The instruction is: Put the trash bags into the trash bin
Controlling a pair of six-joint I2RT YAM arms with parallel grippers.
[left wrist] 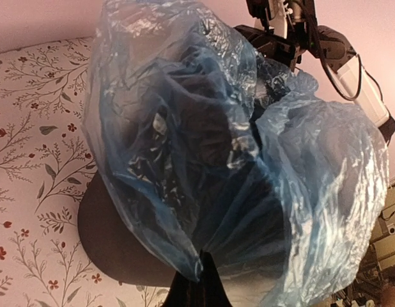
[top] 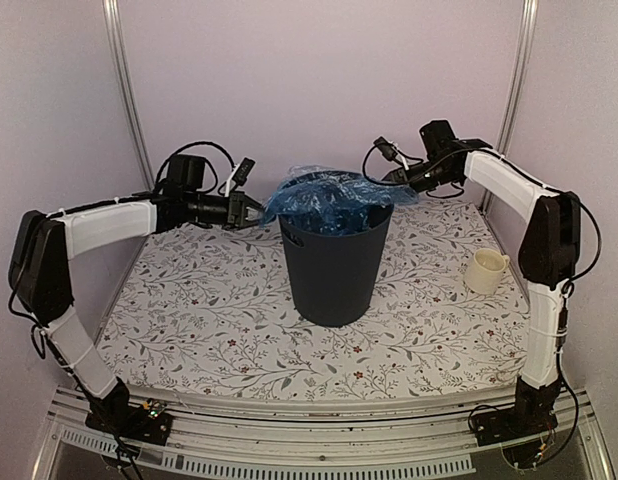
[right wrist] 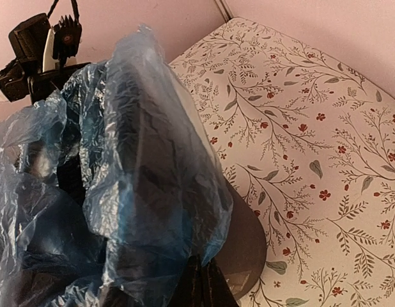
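Looking down from the top camera, I see the trash bag (top: pixel 327 195) stretched across the mouth of the trash bin (top: pixel 334 270), which stands upright near the middle of the table (top: pixel 189 300). A cream mug (top: pixel 485 271) sits well apart on the right. The left gripper (top: pixel 257 212) pinches the bag's left edge just beside the rim, and the right gripper (top: pixel 391 178) pinches the opposite edge at the far right of the rim. On the left wrist camera, the jaws are pressed together on a gathered fold of blue film at the bottom of the view. The bag billows above the dark opening, mostly over the rim rather than down inside. On the right wrist camera, those jaws are likewise closed on a bunch of film, with the bin's rim just beneath. My worry is that the film is thin and held from both sides, so too much spread could tear it or pull it out of a pinch. A sideways tug might tip the tall bin, and releasing now would probably leave the bag perched on top.
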